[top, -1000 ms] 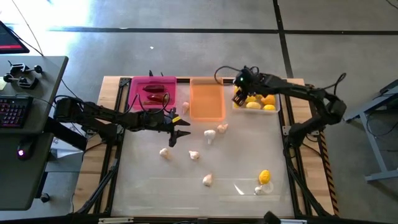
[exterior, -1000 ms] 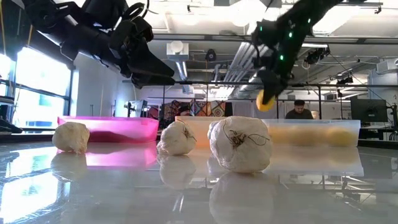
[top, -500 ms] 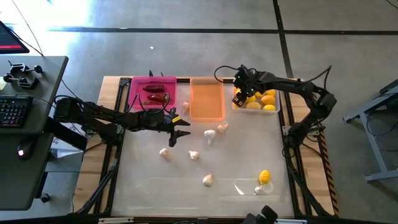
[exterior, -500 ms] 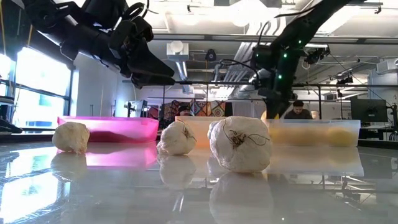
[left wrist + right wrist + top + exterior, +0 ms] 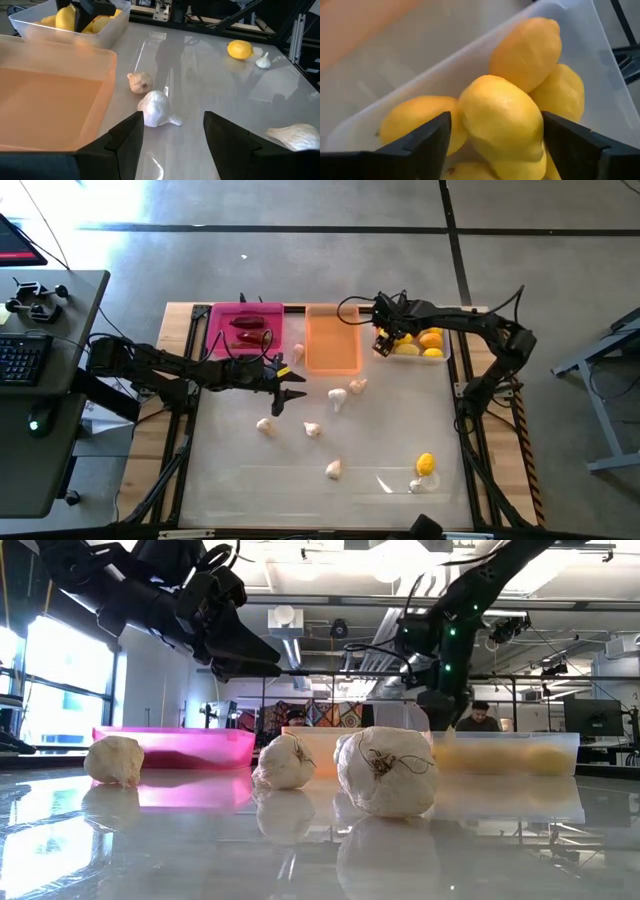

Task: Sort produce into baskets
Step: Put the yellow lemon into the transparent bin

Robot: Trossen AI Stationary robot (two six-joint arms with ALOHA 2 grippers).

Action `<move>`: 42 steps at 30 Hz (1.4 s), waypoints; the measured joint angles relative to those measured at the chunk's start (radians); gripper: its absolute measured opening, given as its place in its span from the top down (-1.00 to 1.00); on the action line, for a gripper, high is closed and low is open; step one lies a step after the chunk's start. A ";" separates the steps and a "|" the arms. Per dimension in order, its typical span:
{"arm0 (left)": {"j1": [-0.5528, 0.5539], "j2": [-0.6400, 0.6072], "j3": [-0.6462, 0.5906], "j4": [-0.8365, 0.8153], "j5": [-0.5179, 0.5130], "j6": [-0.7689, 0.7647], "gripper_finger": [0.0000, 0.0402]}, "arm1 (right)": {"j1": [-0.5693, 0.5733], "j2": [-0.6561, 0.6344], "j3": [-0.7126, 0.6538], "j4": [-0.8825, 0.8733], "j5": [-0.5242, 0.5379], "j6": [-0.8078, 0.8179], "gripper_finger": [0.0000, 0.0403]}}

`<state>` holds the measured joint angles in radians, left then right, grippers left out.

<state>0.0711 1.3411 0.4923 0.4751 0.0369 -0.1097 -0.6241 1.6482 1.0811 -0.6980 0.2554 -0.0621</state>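
My right gripper [image 5: 383,340] is open, low over the near left corner of the clear tray [image 5: 443,358]. In the right wrist view [image 5: 496,117] its fingers stand on either side of a yellow lemon [image 5: 502,120], which lies on top of the other lemons [image 5: 527,47] in the tray. My left gripper [image 5: 290,385] is open and empty above the table, in front of the orange tray [image 5: 332,345]. Its wrist view [image 5: 170,145] looks at four garlic bulbs [image 5: 156,108]. Dark red chilies [image 5: 250,330] lie in the pink tray [image 5: 222,320]. My right gripper comes from above with a finger on each side of the top lemon [image 5: 470,107]. A gap shows between the lemon and one finger [image 5: 427,142]. I cannot tell whether the other finger touches it. The lemon rests on the lemons below it.
Several garlic bulbs lie loose on the table, two [image 5: 338,395] by the orange tray, others [image 5: 265,425] [image 5: 334,469] toward the middle and near side. A lemon [image 5: 425,464] and a garlic bulb [image 5: 417,485] lie by a clear plastic scrap [image 5: 395,480] at the near right.
My right gripper has come down with a lemon from above the clear tray into its near left corner. The lemon, which hung clear below the fingers, now lies on the pile in the tray.
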 joint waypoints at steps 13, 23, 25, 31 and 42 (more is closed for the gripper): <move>0.000 0.000 0.000 -0.006 0.000 0.000 0.04 | 0.011 -0.086 0.055 -0.078 -0.001 0.019 -0.24; 0.000 0.000 0.000 -0.006 -0.006 0.000 0.04 | 0.009 -0.087 -0.016 -0.039 0.031 0.012 0.93; 0.000 0.000 0.000 -0.006 -0.006 0.000 0.04 | 0.009 -0.087 -0.034 -0.006 0.017 0.012 0.88; 0.000 0.000 0.000 -0.005 -0.007 0.000 0.04 | 0.009 -0.087 -0.090 0.075 -0.021 0.010 0.97; 0.000 0.010 -0.012 0.066 -0.080 0.000 0.06 | 0.041 -0.126 -0.108 0.111 0.003 0.002 1.00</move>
<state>0.0711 1.3506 0.4806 0.5415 -0.0433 -0.1101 -0.5827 1.5222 0.9730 -0.5865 0.2582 -0.0601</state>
